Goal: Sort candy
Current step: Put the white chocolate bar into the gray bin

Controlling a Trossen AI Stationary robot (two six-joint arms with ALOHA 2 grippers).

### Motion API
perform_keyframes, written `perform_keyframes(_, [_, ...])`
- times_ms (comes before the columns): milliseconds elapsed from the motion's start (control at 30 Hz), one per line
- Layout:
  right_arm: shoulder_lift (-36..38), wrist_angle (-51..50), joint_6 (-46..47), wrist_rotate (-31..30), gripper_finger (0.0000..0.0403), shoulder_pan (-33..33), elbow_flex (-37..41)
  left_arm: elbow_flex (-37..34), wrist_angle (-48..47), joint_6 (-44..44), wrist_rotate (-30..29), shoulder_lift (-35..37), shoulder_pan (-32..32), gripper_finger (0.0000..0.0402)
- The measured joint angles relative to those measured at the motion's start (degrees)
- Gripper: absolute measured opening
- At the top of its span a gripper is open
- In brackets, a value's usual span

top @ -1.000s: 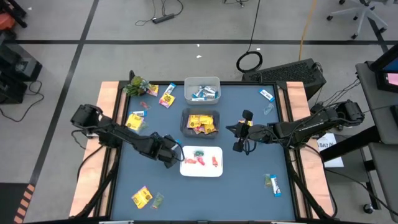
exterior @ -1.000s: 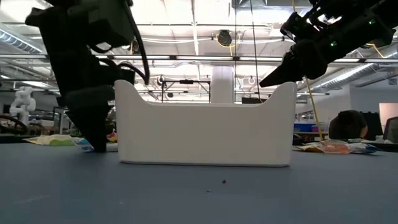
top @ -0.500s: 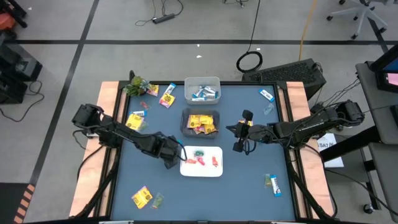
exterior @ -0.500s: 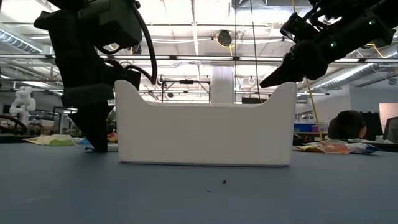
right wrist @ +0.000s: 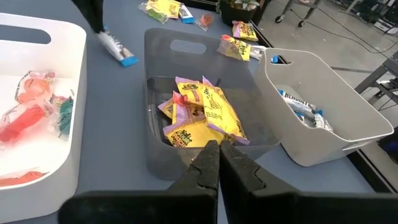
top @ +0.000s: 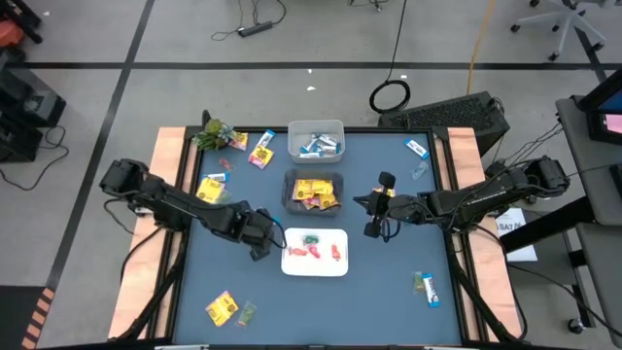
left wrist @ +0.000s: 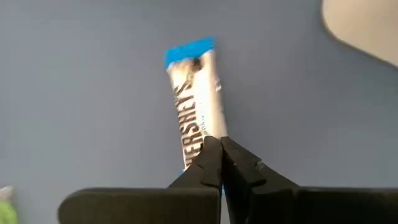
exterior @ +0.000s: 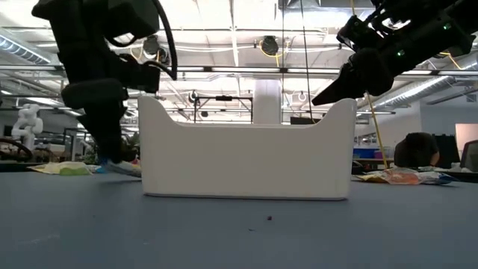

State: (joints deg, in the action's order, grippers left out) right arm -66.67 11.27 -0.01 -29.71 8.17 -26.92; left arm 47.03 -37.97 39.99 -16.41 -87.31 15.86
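Observation:
My left gripper (top: 259, 245) stands just left of the white tray (top: 292, 264) and is shut on a blue-and-white candy bar (left wrist: 194, 99). In the right wrist view that bar (right wrist: 115, 46) slants down from the left fingers. The tray holds red and green pieces (top: 316, 247). A grey bin (top: 289, 192) holds yellow packets, and a white bin (top: 317, 126) holds blue-and-white bars. My right gripper (top: 369, 208) hovers shut to the right of the grey bin, holding nothing. My left gripper pinches the bar near one end (left wrist: 198, 144) between its two fingertips. The fingers come from above, pointing steeply down. The bar slants away below them with its blue free end (right wrist: 129, 60) lowest; whether that end touches the table I cannot tell.
Loose candy lies around the blue table: yellow packets (top: 222, 308) (top: 210, 188) (top: 260, 151) on the left, and blue-and-white bars (top: 416, 148) (top: 429, 290) on the right. A green leafy object (top: 216, 133) sits at the far left corner. Wooden strips (top: 146, 253) border both sides.
My left gripper has shut on the blue-and-white bar beside the white tray, risen a little and rolled at the wrist. The bar's held end has come up off the table.

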Motion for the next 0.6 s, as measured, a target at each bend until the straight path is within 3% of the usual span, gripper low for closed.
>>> perform_keyframes(367, [-0.01, 0.01, 0.00, 0.00, 0.0000, 0.01, 0.00, 0.06, -2.00, -0.09, -3.32, 7.87, -0.03, 0.0001])
perform_keyframes(600, [-0.02, 0.00, 0.01, 0.00, 0.0000, 0.00, 0.00, -0.95, -1.43, -0.07, -2.42, 6.91, 0.37, 0.0021])
